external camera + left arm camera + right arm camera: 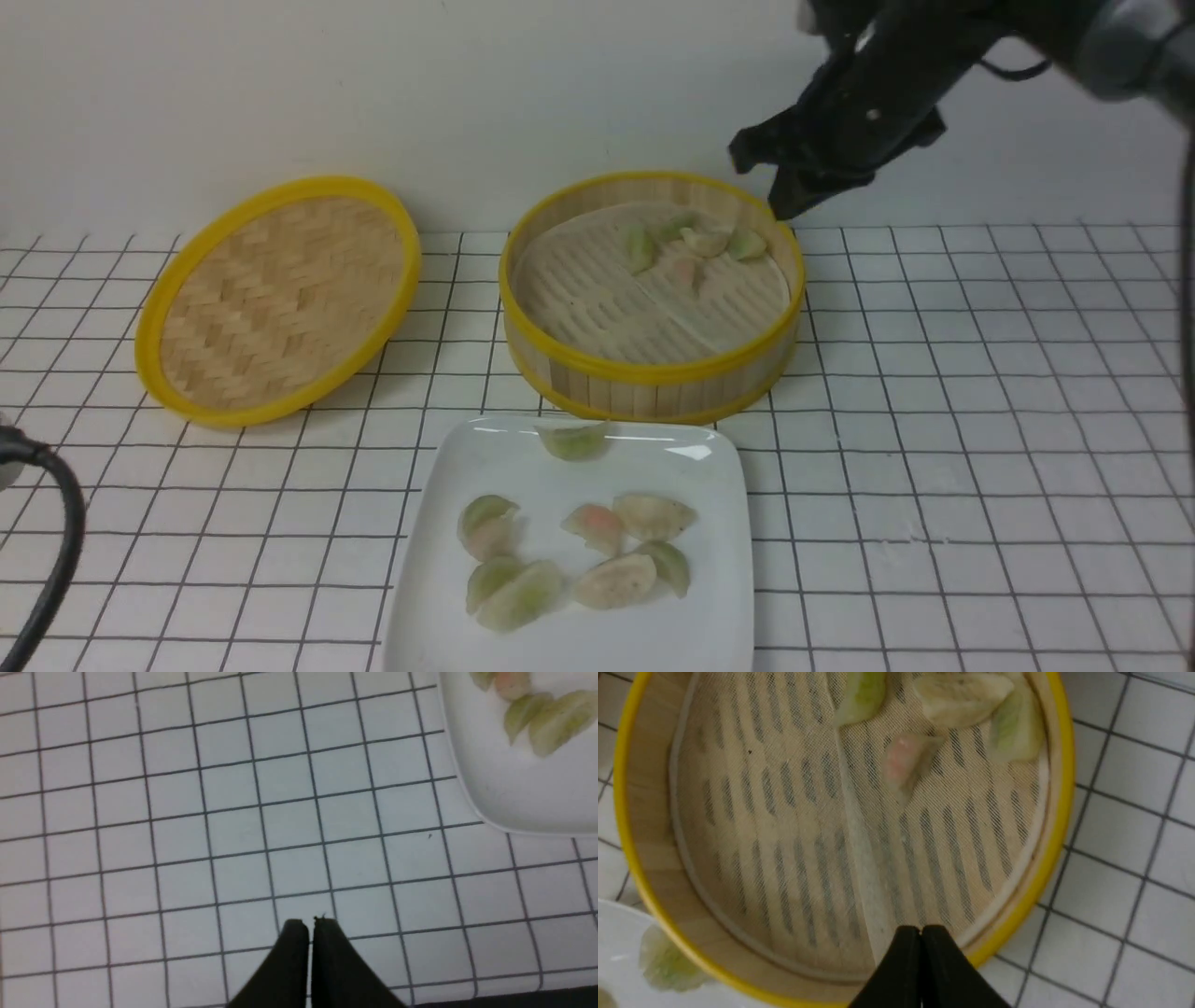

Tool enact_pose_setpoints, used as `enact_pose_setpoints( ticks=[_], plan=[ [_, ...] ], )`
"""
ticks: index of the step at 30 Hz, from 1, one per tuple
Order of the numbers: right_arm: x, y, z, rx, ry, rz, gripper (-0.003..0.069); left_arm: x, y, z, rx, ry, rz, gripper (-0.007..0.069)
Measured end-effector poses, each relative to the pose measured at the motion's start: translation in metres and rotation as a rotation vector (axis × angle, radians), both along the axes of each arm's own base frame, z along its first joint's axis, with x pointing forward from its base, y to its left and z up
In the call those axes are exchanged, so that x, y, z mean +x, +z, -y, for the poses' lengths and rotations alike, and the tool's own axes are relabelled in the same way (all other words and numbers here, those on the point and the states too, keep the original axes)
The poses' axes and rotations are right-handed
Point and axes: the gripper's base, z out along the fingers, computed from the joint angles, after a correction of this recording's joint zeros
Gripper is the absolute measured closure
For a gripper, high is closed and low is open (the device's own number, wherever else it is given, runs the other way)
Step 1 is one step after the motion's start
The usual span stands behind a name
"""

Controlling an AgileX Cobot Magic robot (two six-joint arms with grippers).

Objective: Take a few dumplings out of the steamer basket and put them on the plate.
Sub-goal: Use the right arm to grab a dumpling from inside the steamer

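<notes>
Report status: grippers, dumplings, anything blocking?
Left gripper shut, empty, over tiles beside plate. Right gripper shut, empty, above steamer basket. Several dumplings on plate, a few left in basket. Lid lies aside; nothing blocking.

Bright even light, glare on the plate [695, 452] rim, soft shadows, blurry wrist views
</notes>
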Motion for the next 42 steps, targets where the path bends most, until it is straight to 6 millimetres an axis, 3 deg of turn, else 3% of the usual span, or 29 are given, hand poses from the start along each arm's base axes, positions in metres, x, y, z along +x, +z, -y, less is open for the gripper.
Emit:
enact_pose_setpoints(
  ticks=[5, 9, 12, 13, 16, 21, 25, 27, 29, 30, 32, 36, 40, 42],
  plan=[
    [0.023, -0.034, -0.028, -0.03, 0.029, 0.024, 0.0664, -0.023, 0.009, -0.013, 0.038, 0.086, 0.116, 0.0631],
    [0.037, -0.046, -0.033, -0.034, 0.017, 0.062, 0.0641, -0.036, 0.012, -0.016, 0.023, 0.101, 0.175, 0.0631],
    [0.053, -0.072, -0.038, -0.026, 0.015, 0.089, 0.0544, -0.051, 0.015, -0.019, 0.008, 0.112, 0.234, 0.0631],
    [0.054, -0.074, -0.039, -0.026, 0.015, 0.089, 0.0544, -0.051, 0.015, -0.019, 0.006, 0.113, 0.235, 0.0631],
    [0.06, -0.106, -0.043, -0.017, 0.017, 0.061, 0.0389, -0.059, 0.015, -0.021, -0.003, 0.121, 0.252, 0.0631],
    [0.061, -0.115, -0.043, -0.04, 0.034, 0.055, 0.0233, -0.059, 0.015, -0.021, -0.003, 0.122, 0.254, 0.0631],
    [0.061, -0.116, -0.043, -0.047, 0.037, 0.056, 0.022, -0.059, 0.015, -0.021, -0.003, 0.123, 0.254, 0.0631],
    [0.062, -0.116, -0.042, -0.051, 0.037, 0.057, 0.0256, -0.059, 0.015, -0.021, -0.003, 0.123, 0.254, 0.0631],
    [0.062, -0.116, -0.042, -0.058, 0.036, 0.062, 0.033, -0.06, 0.015, -0.021, -0.003, 0.123, 0.255, 0.0631],
    [0.062, -0.116, -0.041, -0.062, 0.036, 0.064, 0.0412, -0.06, 0.015, -0.021, -0.003, 0.123, 0.255, 0.0631],
    [0.062, -0.114, -0.041, -0.06, 0.036, 0.069, 0.0511, -0.06, 0.015, -0.021, -0.003, 0.123, 0.255, 0.0631],
    [0.061, -0.102, -0.042, -0.042, 0.035, 0.083, 0.0492, -0.06, 0.015, -0.021, -0.002, 0.124, 0.255, 0.0631],
    [0.046, -0.044, -0.042, 0.045, 0.029, 0.111, 0.0492, -0.06, 0.015, -0.022, 0.003, 0.126, 0.256, 0.0631],
    [0.02, -0.001, -0.036, 0.068, 0.043, 0.091, 0.0492, -0.06, 0.015, -0.022, 0.005, 0.127, 0.257, 0.0631]
  ],
)
